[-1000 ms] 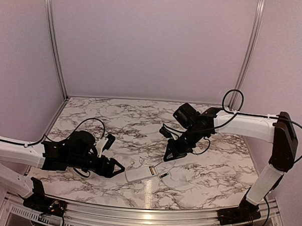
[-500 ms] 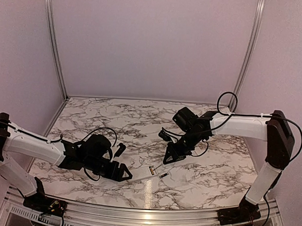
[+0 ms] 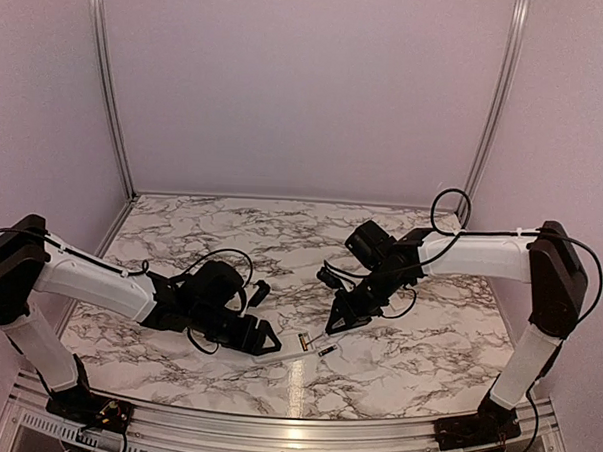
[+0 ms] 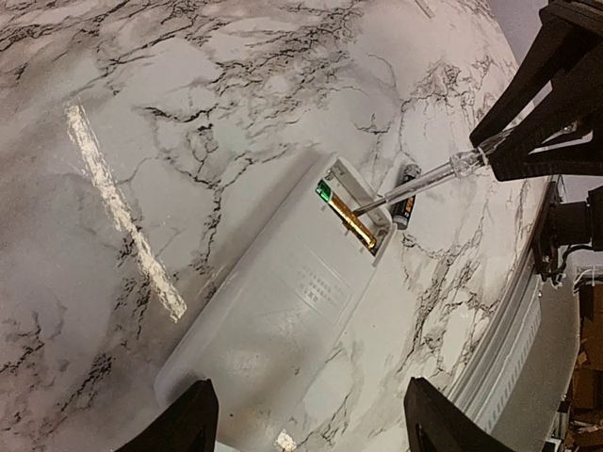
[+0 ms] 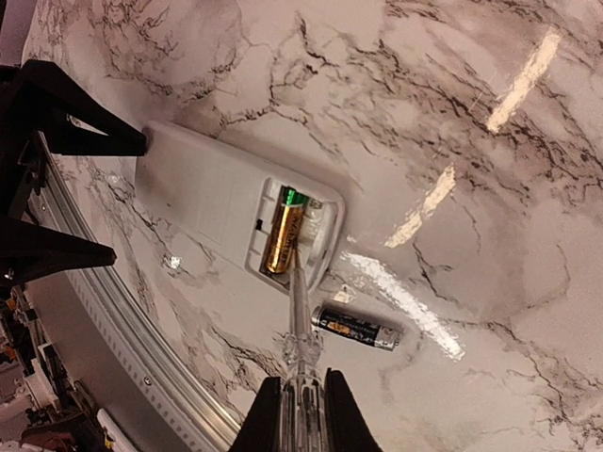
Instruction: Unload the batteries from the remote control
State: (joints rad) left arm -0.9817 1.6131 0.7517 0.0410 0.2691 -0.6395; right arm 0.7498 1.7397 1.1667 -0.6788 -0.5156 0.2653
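The white remote control [image 4: 273, 320] [image 5: 203, 188] [image 3: 281, 351] lies flat with its battery recess facing up. A golden-orange battery [image 4: 350, 222] [image 5: 283, 235] sits in the recess. The dark battery [image 4: 405, 194] [image 5: 358, 328] [image 3: 326, 350] lies loose on the table beside that end. My right gripper [image 5: 301, 400] [image 3: 335, 321] is shut on a clear-handled thin rod [image 5: 298, 297] [image 4: 429, 175], whose tip rests against the golden battery. My left gripper [image 4: 309, 422] [image 3: 266, 343] is open, its fingers [image 5: 89, 141] standing either side of the remote's far end from the recess.
The marble table [image 3: 231, 243] ends in an aluminium rail [image 3: 293, 426] close to the remote on the near side. Purple walls enclose the back and sides. Cables hang from both wrists.
My left arm has reached to the right, bringing its open gripper down around the remote's plain end. The right gripper and rod have shifted only slightly.
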